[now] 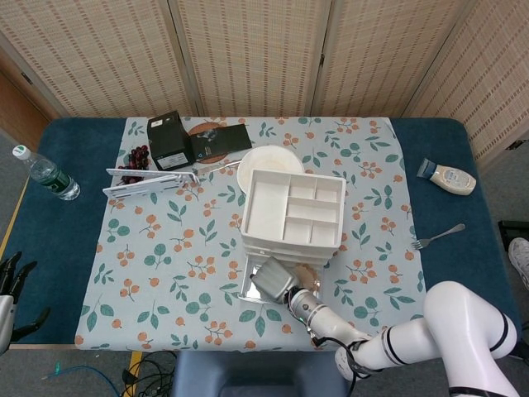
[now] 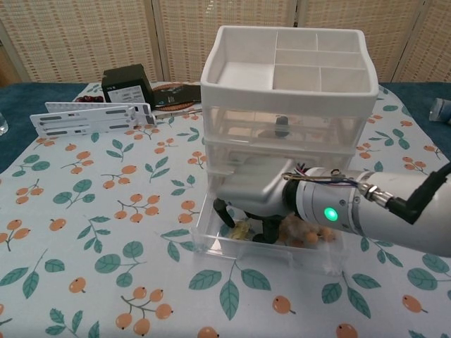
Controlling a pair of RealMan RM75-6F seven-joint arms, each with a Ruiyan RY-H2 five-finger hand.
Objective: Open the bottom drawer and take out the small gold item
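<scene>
The white drawer unit [image 2: 287, 98] stands mid-table with its clear bottom drawer [image 2: 211, 239] pulled out toward me. In it lies the small gold item [image 2: 241, 229], next to a fuzzy brown toy [image 2: 309, 234]. My right hand [image 2: 252, 197] reaches down into the drawer, its dark fingertips [image 2: 272, 232] on either side of the gold item, with a gap still showing between them. In the head view the right hand [image 1: 277, 279] covers the drawer front. My left hand [image 1: 10, 285] hangs off the table's left edge with its fingers apart, holding nothing.
A black box [image 1: 168, 141], a white slatted rack [image 1: 150, 180] and dark cherries [image 1: 135, 155] lie at the back left. A water bottle [image 1: 45, 174] stands far left, a white bowl [image 1: 266, 159] behind the unit. A mayonnaise bottle [image 1: 447, 176] and fork [image 1: 438, 236] lie right.
</scene>
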